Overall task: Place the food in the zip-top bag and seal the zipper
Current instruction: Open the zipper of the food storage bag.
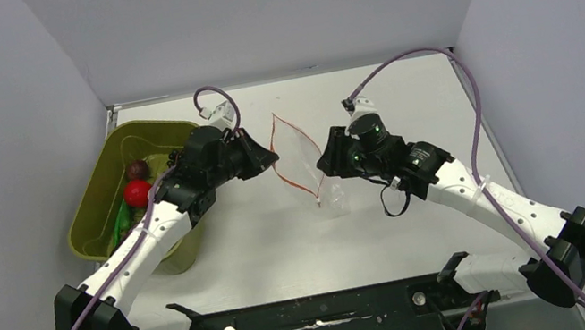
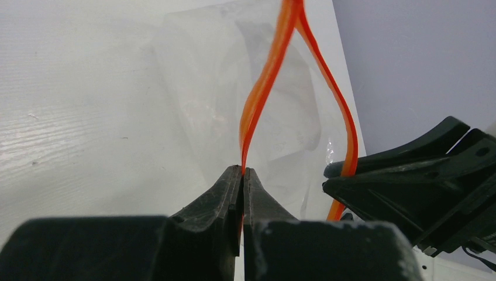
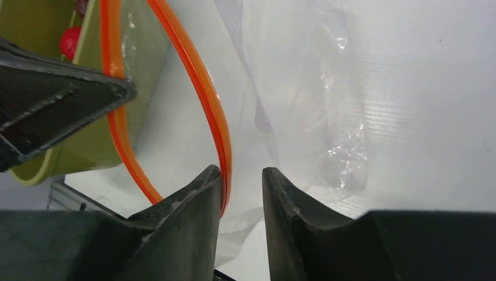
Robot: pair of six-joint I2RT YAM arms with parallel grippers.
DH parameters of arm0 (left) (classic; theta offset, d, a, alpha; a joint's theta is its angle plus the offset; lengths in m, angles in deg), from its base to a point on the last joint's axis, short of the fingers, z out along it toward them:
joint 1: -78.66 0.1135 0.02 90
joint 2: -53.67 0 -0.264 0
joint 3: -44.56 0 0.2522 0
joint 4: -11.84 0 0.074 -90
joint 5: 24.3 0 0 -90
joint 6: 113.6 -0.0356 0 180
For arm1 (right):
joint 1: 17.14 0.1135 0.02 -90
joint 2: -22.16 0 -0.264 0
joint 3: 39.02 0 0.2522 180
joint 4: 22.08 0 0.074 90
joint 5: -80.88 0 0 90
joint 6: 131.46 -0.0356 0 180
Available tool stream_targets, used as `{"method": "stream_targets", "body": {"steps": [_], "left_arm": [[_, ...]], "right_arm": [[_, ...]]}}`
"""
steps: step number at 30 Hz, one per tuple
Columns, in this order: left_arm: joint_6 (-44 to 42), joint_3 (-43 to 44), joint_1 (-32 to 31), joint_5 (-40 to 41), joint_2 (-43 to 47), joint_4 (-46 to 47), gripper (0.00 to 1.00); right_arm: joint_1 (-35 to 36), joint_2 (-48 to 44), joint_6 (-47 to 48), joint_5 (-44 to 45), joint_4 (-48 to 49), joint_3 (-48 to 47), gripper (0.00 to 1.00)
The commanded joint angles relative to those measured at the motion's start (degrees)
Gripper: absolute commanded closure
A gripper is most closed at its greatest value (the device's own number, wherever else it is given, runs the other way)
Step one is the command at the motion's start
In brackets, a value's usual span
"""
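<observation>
The olive-green tub [image 1: 95,211] at left holds the food [image 1: 137,192]; the clear zip-top bag [image 1: 306,158] stands mid-table between the arms. The left gripper [image 2: 243,172] pinches its orange zipper [image 2: 263,99], while the right gripper [image 3: 241,175] gapes, one strip against a finger.

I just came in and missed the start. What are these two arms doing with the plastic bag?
The left gripper is shut on one side of the orange strip at the mouth of the clear bag. The right gripper, open, has the other side between its fingers, and the mouth is apart. No food shows in the bag; a red ball and other pieces lie in the green tub.
</observation>
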Motion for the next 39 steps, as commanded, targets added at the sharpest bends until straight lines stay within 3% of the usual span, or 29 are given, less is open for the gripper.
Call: {"method": "stream_targets", "body": {"steps": [1, 15, 27, 33, 35, 39], "left_arm": [[1.0, 2.1, -0.3, -2.3, 2.4, 1.5, 1.0], [2.1, 1.6, -0.4, -6.6, 3.5, 3.4, 1.0], [-5.8, 2.6, -0.2, -0.6, 5.7, -6.9, 1.0], [-6.3, 2.4, -0.2, -2.0, 5.6, -5.6, 1.0], [-6.1, 2.0, -0.2, -2.6, 6.3, -3.8, 0.93], [-6.6, 1.0, -0.2, -2.4, 8.4, -2.1, 0.63]], "right_arm": [[0.4, 1.4, 0.6, -0.7, 2.3, -5.7, 0.66], [1.2, 8.6, 4.7, -0.1, -1.5, -13.2, 0.6], [0.7, 0.8, 6.0, 15.5, -7.8, -9.7, 1.0], [1.0, -1.4, 5.2, 11.7, -5.4, -7.4, 1.0], [1.1, -1.8, 4.8, 9.3, -3.9, -7.0, 1.0], [1.1, -2.2, 4.1, 8.0, -3.1, -6.0, 1.0]]}}
